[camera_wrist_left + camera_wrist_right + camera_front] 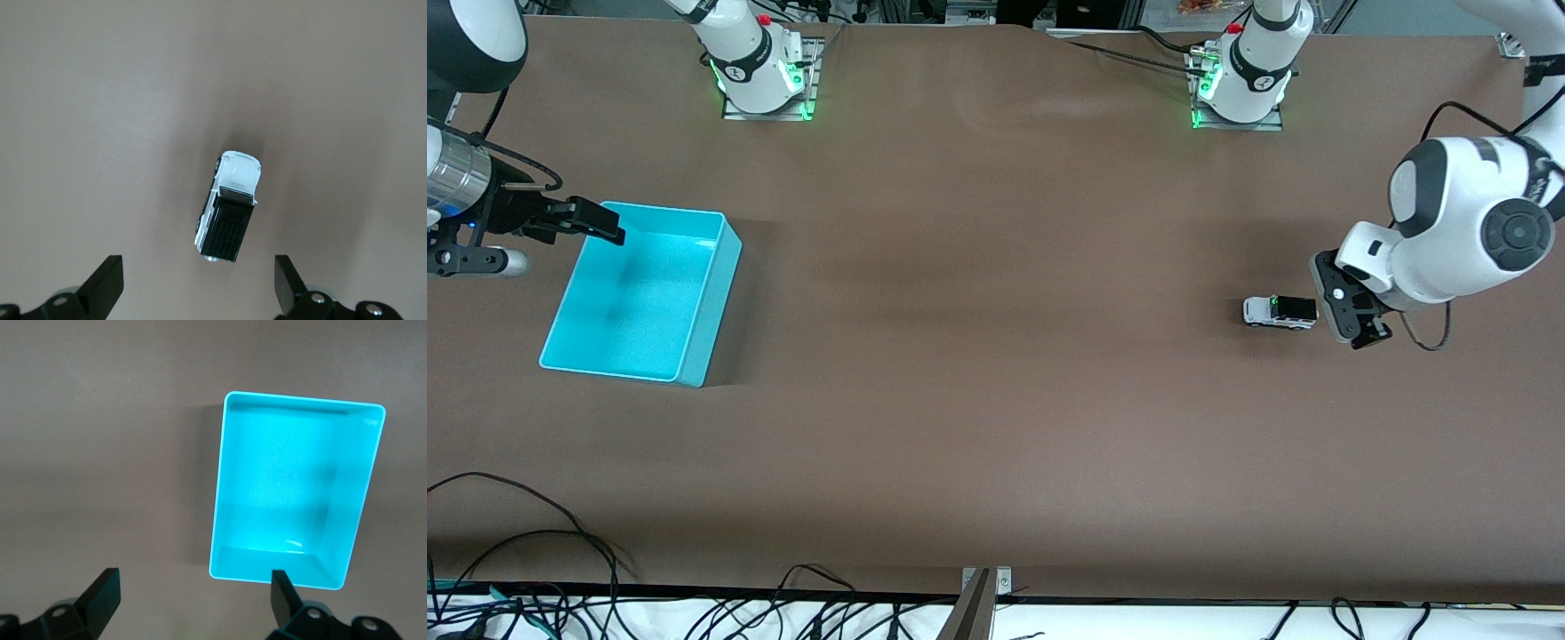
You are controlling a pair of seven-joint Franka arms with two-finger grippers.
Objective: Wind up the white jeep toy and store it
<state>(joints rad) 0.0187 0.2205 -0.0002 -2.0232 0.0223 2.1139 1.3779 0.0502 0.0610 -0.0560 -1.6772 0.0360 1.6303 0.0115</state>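
The white jeep toy point(1279, 312), tiny with a black rear, stands on the brown table toward the left arm's end. In the left wrist view the jeep point(230, 203) has its black rear toward the fingers and lies just ahead of them, not between them. My left gripper point(1353, 311) is open and empty, over the table beside the jeep's rear; it also shows in its own wrist view point(198, 285). My right gripper point(591, 222) is open and empty over the rim of the turquoise bin point(704, 293); it also shows in its own wrist view point(193, 597). The bin point(221, 487) is empty.
The bin stands at the right arm's end of the table. Black cables point(525, 542) trail over the table edge nearest the front camera. A metal clamp point(978, 604) sits at the middle of that edge. The arm bases point(760, 67) stand along the edge farthest from that camera.
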